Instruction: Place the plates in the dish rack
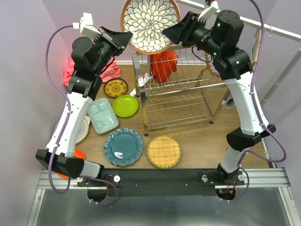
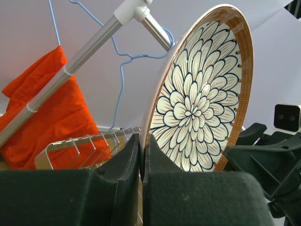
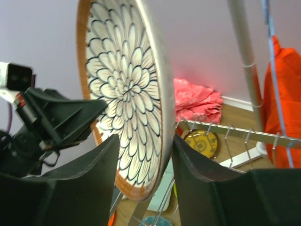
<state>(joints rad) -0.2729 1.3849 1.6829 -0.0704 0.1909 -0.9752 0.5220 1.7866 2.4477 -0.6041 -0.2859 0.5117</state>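
Note:
The white petal-patterned plate (image 1: 150,23) is held on edge high above the chrome wire dish rack (image 1: 178,89). My left gripper (image 1: 124,37) is shut on its left rim; in the left wrist view the gripper (image 2: 142,146) pinches the rim of the plate (image 2: 197,99). My right gripper (image 1: 171,34) is open with its jaws either side of the plate's right rim. In the right wrist view the gripper (image 3: 145,141) straddles the plate (image 3: 122,80), the back finger close against the underside. The rack holds one plate.
On the table lie a teal scalloped plate (image 1: 123,147), woven-yellow plate (image 1: 163,151), lime green plate (image 1: 125,105), mint divided tray (image 1: 102,115) and small dark-yellow plate (image 1: 115,87). An orange cloth (image 1: 163,66) hangs behind the rack; a pink cloth (image 1: 110,73) lies at the back left.

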